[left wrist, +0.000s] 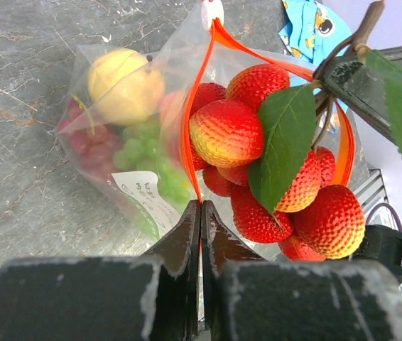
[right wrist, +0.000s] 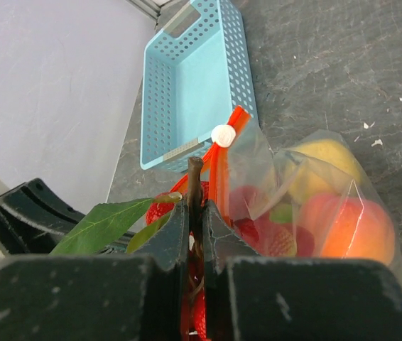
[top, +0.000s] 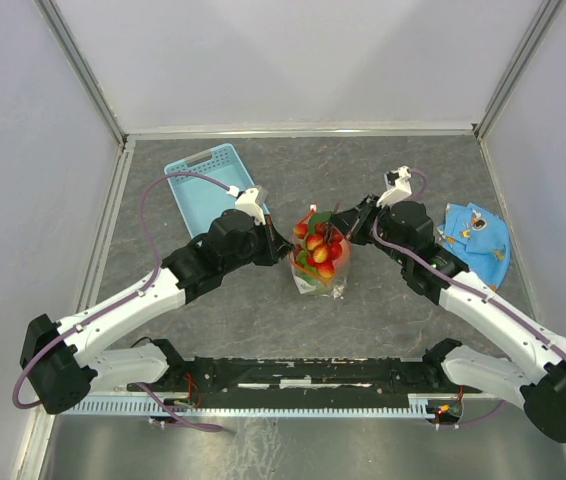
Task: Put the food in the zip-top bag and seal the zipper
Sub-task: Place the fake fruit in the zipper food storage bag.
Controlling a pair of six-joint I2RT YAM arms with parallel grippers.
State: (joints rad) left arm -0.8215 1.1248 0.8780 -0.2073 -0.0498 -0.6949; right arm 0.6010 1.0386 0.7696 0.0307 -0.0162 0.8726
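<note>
At the zip-top bag [top: 333,288], our left tool [left wrist: 201,206] pinches the zipper [left wrist: 189,128], right tool [right wrist: 195,209] clamps the lychee stem [right wrist: 194,170]; leaves [left wrist: 286,142] may jam sealing.

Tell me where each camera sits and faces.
Top external: above and behind the bases, looking down at the table; left arm and right arm meet at the zip-top bag.
Left wrist: on the left arm, facing the bag's zipper and lychees; its shut jaws show.
Right wrist: on the right arm, facing the basket; its shut jaws show.
Both wrist views share the zipper.
</note>
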